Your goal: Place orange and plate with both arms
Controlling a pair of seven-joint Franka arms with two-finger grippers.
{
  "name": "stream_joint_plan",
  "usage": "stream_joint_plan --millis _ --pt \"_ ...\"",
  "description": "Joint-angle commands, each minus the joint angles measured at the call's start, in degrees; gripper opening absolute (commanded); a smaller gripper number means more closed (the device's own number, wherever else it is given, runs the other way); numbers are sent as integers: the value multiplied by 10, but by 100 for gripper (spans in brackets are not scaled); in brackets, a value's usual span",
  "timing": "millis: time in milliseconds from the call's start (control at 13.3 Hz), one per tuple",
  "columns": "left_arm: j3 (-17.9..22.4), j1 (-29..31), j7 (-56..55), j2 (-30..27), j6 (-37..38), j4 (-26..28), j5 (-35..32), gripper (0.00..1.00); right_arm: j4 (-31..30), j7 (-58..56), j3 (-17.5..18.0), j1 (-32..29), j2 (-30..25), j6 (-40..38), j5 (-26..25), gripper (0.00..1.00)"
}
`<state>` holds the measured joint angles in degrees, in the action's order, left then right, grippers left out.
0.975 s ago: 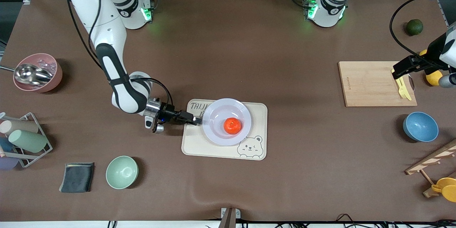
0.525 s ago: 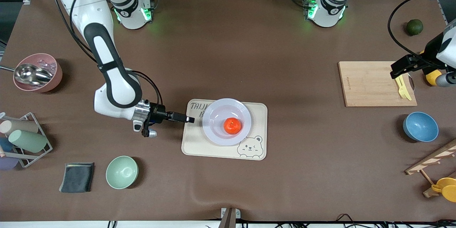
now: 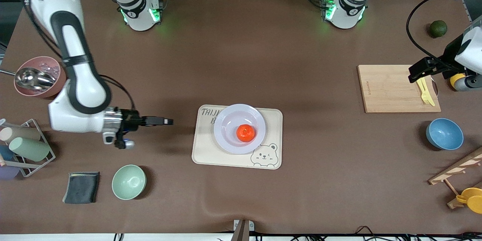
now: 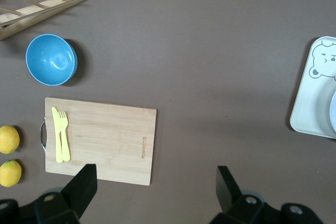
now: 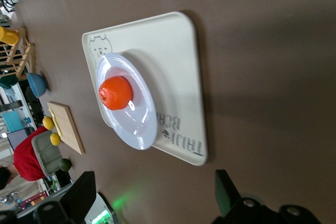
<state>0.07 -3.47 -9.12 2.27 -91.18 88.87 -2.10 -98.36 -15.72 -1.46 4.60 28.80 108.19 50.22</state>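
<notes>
Both of my grippers are empty with fingers spread wide. The orange (image 3: pixel 246 133) sits in the plate (image 3: pixel 229 118), which rests on the bear-printed tray (image 3: pixel 203 152) mid-table. My right gripper (image 3: pixel 168 121) hangs near the tray, toward the right arm's end and clearly closer to it; my left gripper (image 3: pixel 417 75) waits over the cutting board (image 3: pixel 388 88). Nothing looks left to grasp, I think.

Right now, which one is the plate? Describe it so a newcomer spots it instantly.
Find the cream bear-printed tray in the middle of the brown table. The plate lies on it, near the tray's middle, with the orange sitting in it. It is round, shallow, glossy lavender-white and wide-rimmed, unlike the deeper mint-green bowl and blue bowl, which stand on the bare table.
</notes>
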Motion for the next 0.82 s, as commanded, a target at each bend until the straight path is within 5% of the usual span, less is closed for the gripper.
stream_joint_plan --millis 0,300,750 --pt "-4 0 13 -8 7 0 14 100 59 35 9 -51 -4 -67 -105 100" --pt "-4 0 13 -8 7 0 14 100 144 115 6 -71 -27 -145 -248 100" --pt "-4 4 20 -10 7 1 25 100 152 180 11 -62 -145 -204 -408 100"
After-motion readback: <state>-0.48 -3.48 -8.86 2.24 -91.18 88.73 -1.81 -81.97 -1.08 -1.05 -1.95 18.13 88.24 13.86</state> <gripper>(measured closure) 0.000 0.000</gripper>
